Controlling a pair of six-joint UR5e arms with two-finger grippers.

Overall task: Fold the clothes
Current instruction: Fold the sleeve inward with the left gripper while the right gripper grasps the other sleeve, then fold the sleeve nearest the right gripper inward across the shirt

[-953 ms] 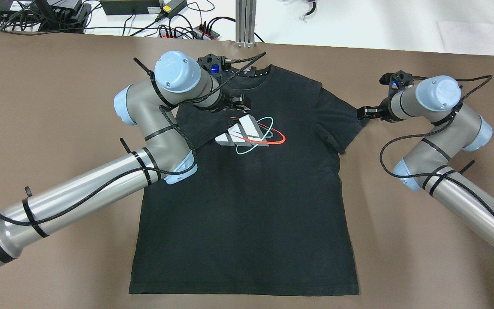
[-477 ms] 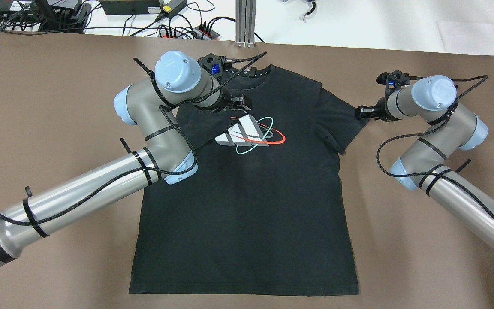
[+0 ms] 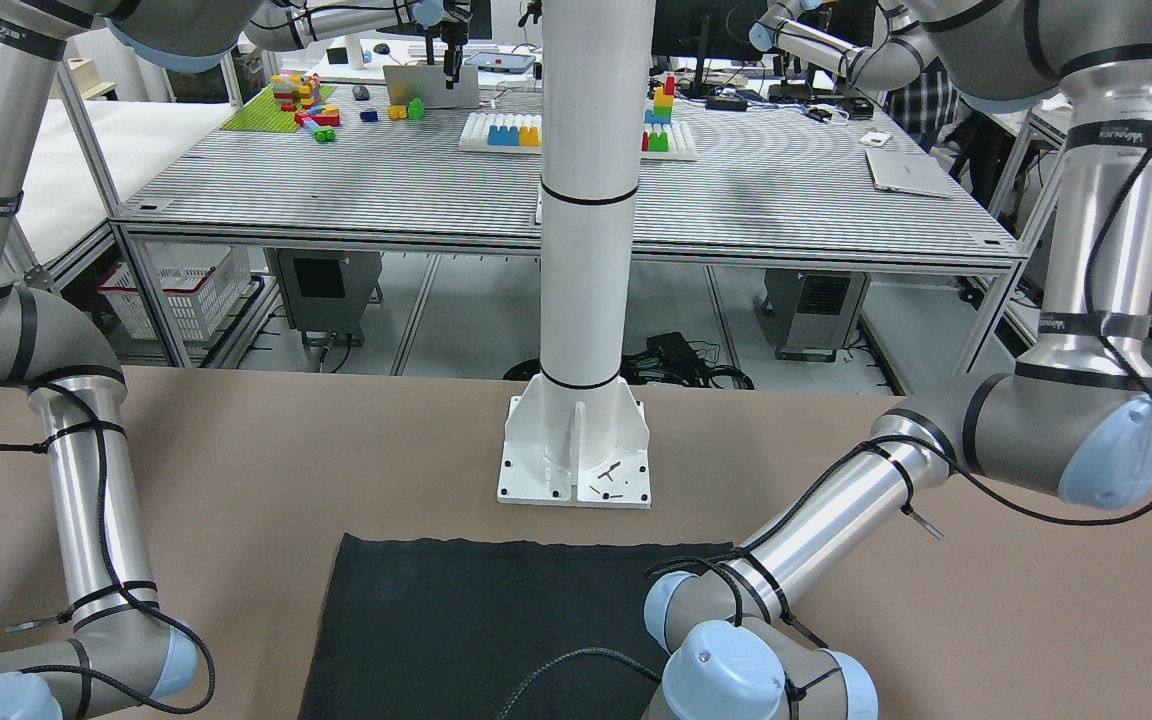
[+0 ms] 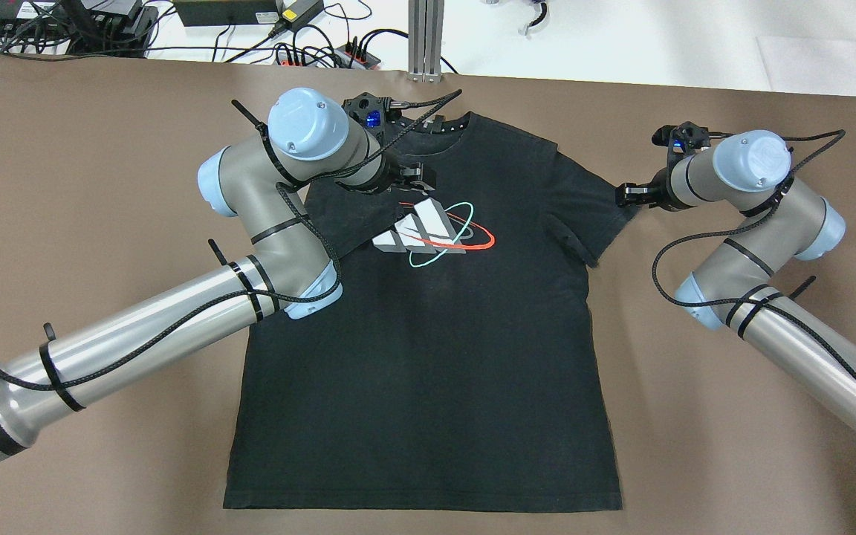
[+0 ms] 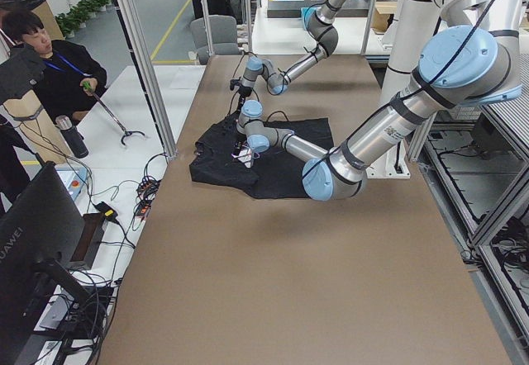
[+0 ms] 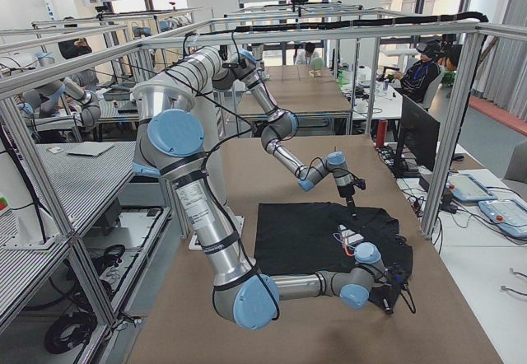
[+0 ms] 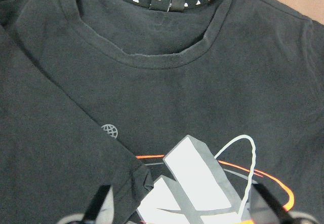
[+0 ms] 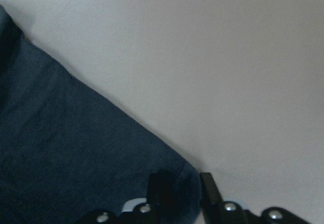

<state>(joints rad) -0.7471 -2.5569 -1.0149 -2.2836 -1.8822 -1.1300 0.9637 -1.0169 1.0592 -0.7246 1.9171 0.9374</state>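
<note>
Black, the one T-shirt (image 4: 428,357) lies flat on the brown table (image 4: 101,148), its chest beneath the left gripper (image 4: 419,177), whose fingers stand apart, and its sleeve corner (image 8: 187,183) between the closing fingers of the right gripper (image 4: 625,195).

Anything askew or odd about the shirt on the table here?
Nothing damaged. The black T-shirt lies flat but lopsided: one sleeve is folded diagonally across the chest, its cuff overlapping the printed logo, while the other sleeve is spread out, creased near the armpit.
</note>
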